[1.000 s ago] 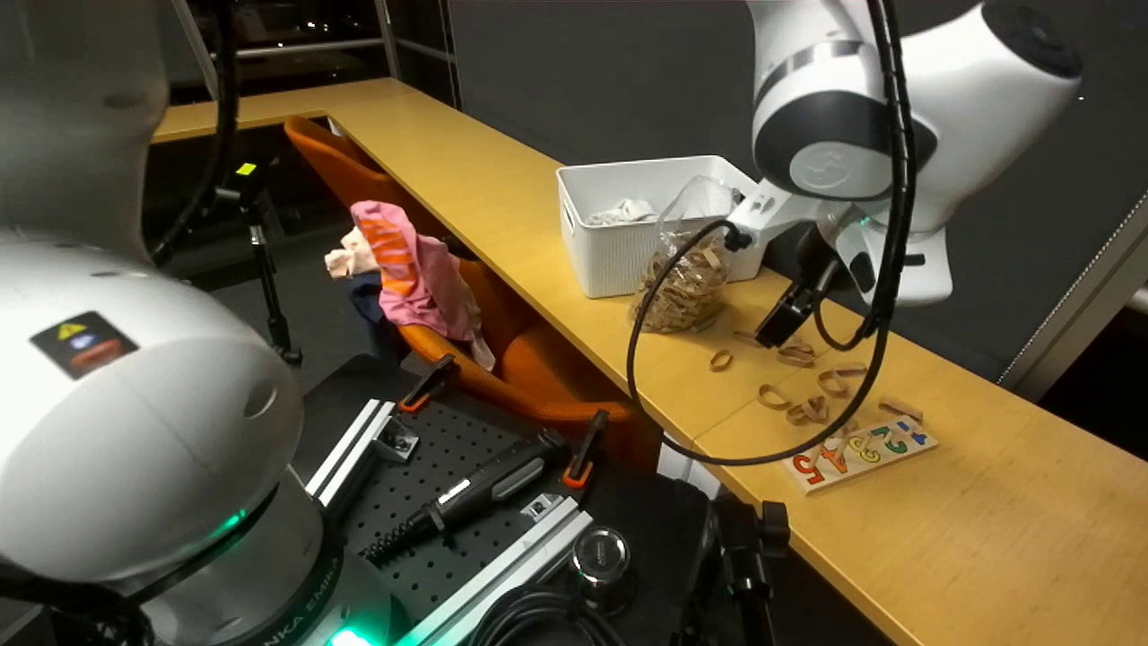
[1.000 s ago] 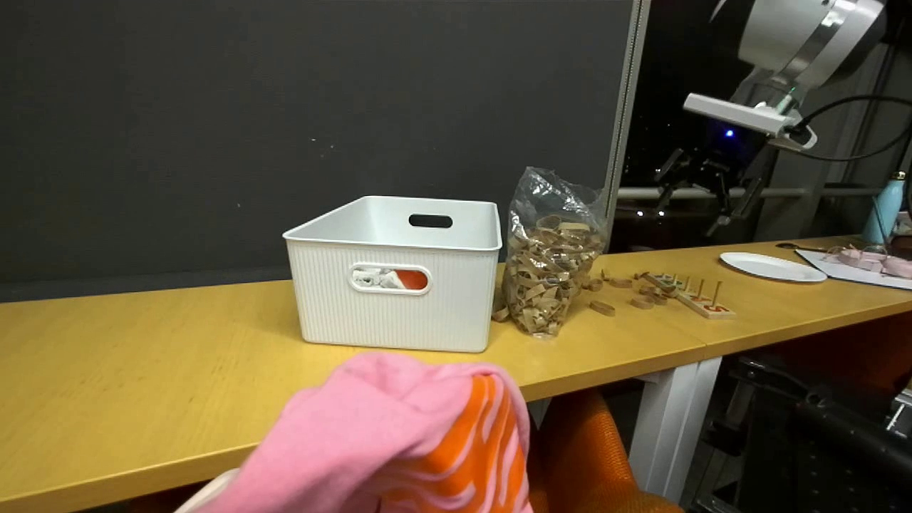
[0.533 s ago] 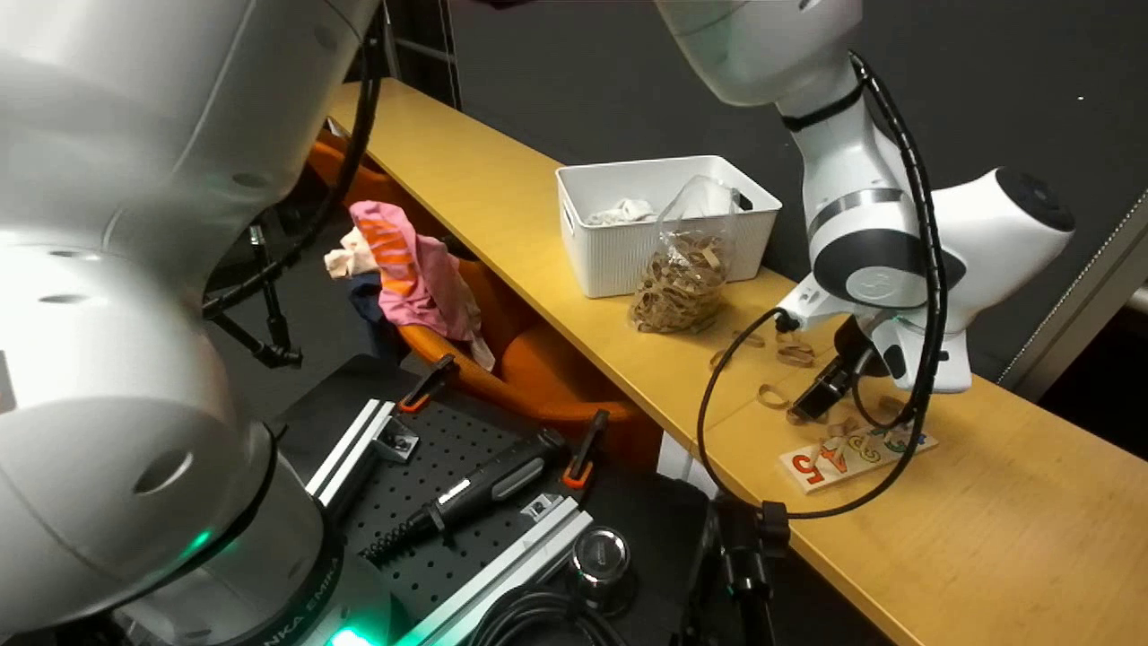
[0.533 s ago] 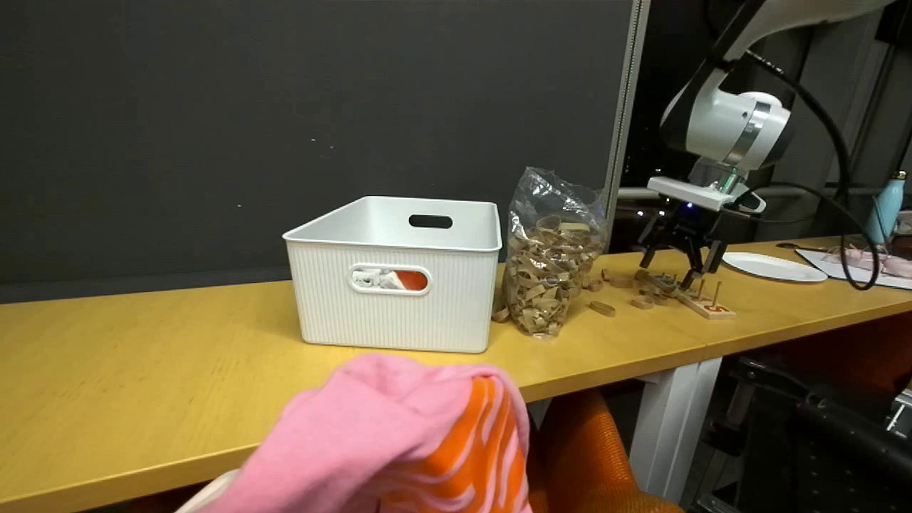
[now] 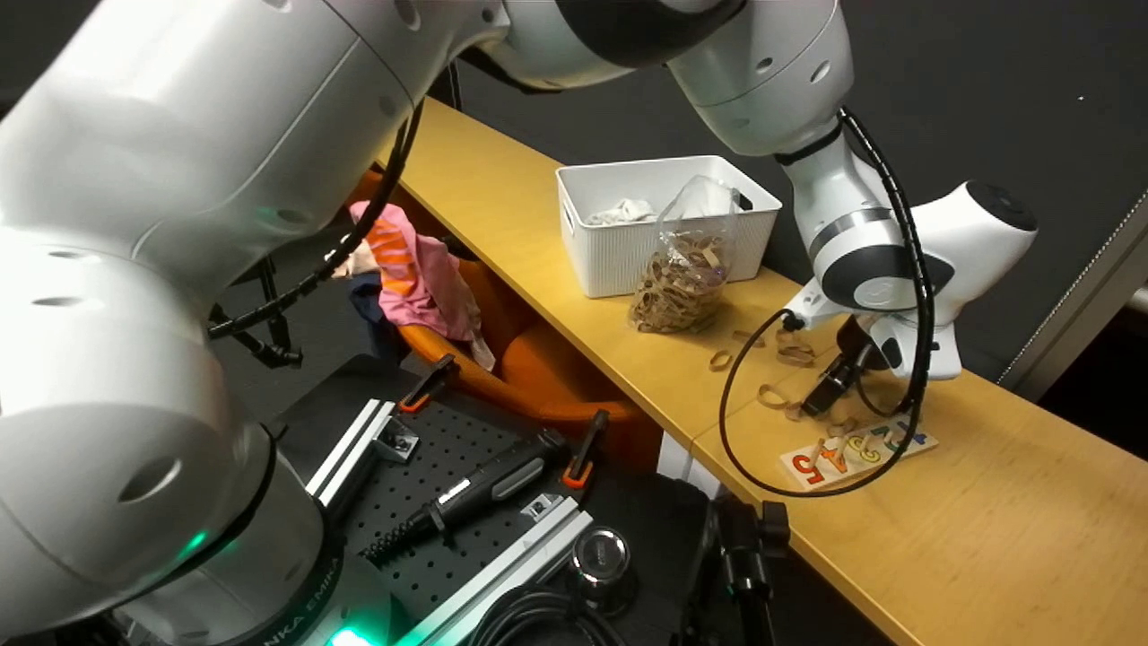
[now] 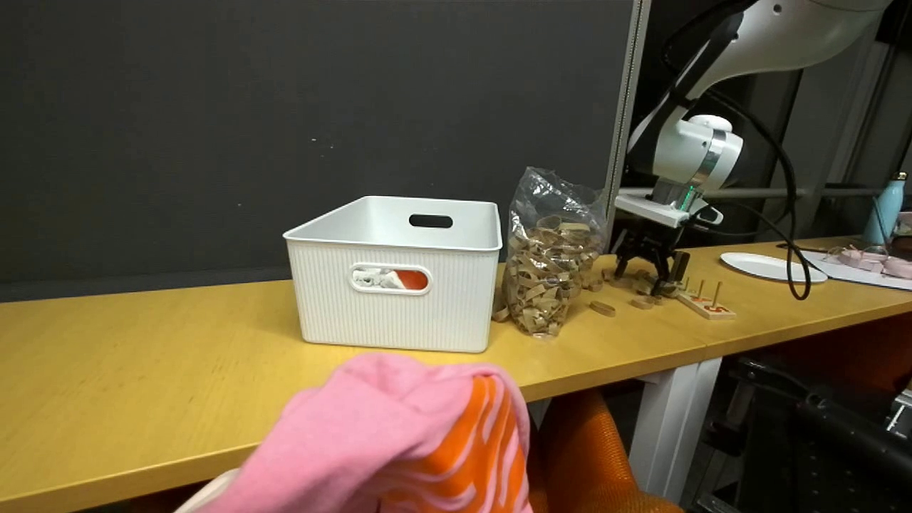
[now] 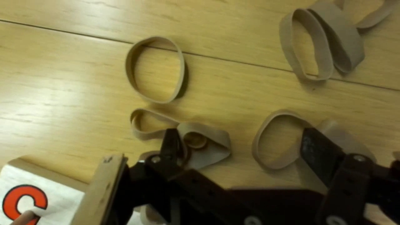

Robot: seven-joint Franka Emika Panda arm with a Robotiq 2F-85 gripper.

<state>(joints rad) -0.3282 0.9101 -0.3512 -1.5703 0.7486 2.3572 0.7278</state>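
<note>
In the wrist view, see the gripper (image 7: 242, 145) spread and empty, a folded band (image 7: 214, 157) (perhaps two) just below frame centre, a looped band (image 7: 283, 160) right of it. Read the folded band's long axis as nearly level, pointing left at the narrow end; ideally centre there, then squeeze crosswise. In an exterior view, mind the nearby number board (image 5: 856, 456). In an exterior view, note the bag (image 6: 552, 278) leftward.

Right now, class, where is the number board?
In the wrist view, the number board lies on the table at lower left, partly out of frame, near the gripper and tan loops.
</note>
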